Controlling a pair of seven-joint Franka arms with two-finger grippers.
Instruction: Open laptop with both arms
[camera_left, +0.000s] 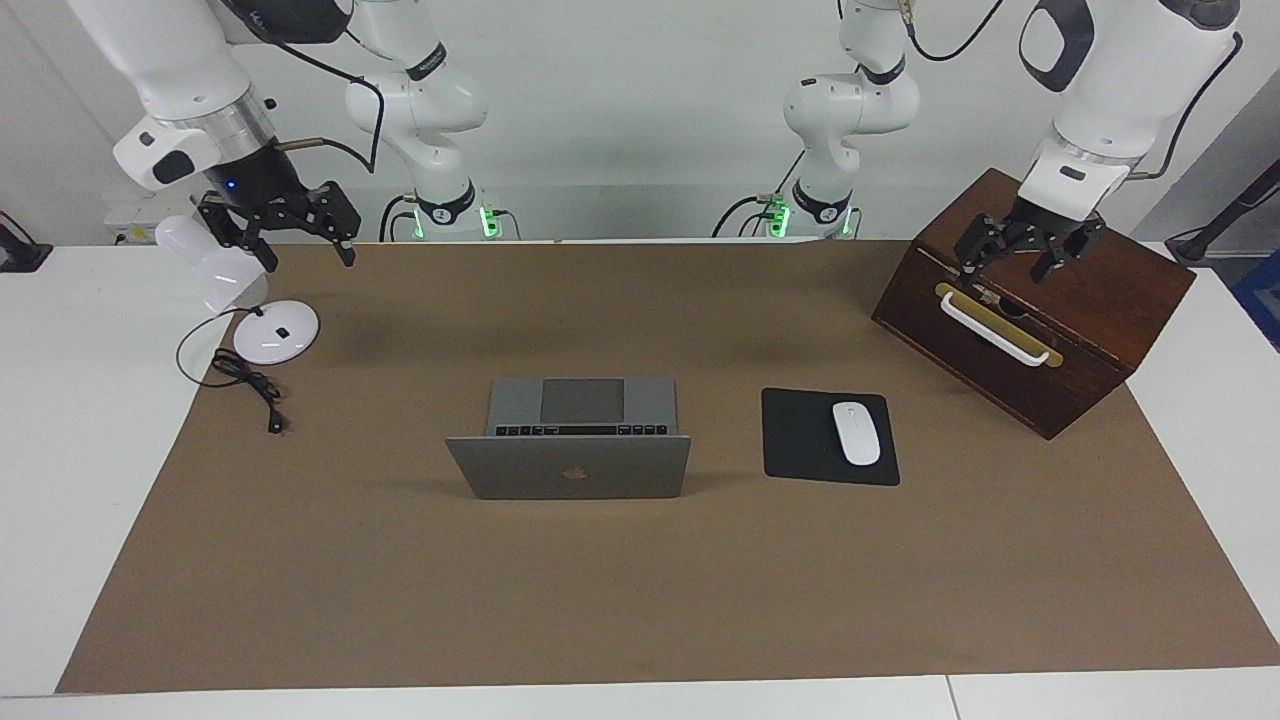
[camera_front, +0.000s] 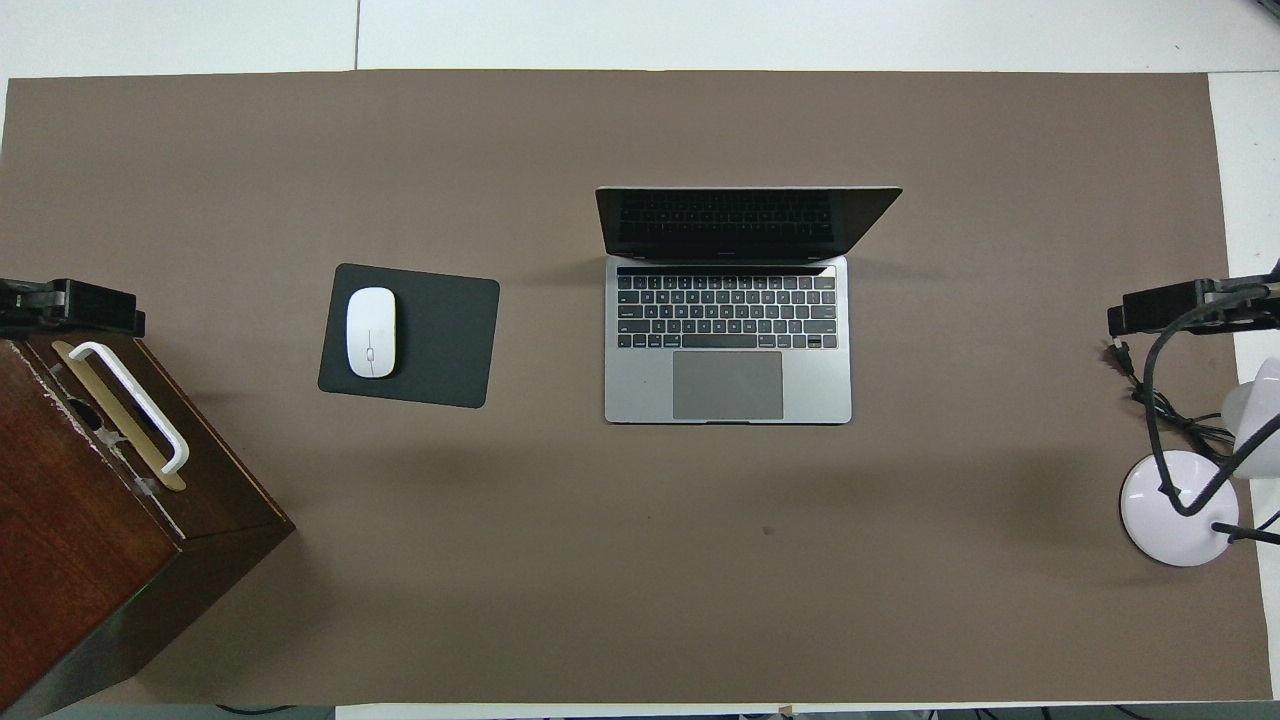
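The silver-grey laptop (camera_left: 570, 467) stands open in the middle of the brown mat. Its lid is raised, with the apple logo facing away from the robots. In the overhead view the laptop (camera_front: 728, 340) shows its black keys, grey trackpad and dark screen. My left gripper (camera_left: 1030, 250) is up in the air over the wooden box, open and empty; it also shows in the overhead view (camera_front: 70, 305). My right gripper (camera_left: 285, 225) hangs over the white desk lamp, open and empty; it also shows in the overhead view (camera_front: 1180, 305). Both are well away from the laptop.
A black mouse pad (camera_left: 800, 440) with a white mouse (camera_left: 856, 432) lies beside the laptop toward the left arm's end. A dark wooden box (camera_left: 1040, 340) with a white handle stands at that end. A white desk lamp (camera_left: 275, 330) with a cable stands at the right arm's end.
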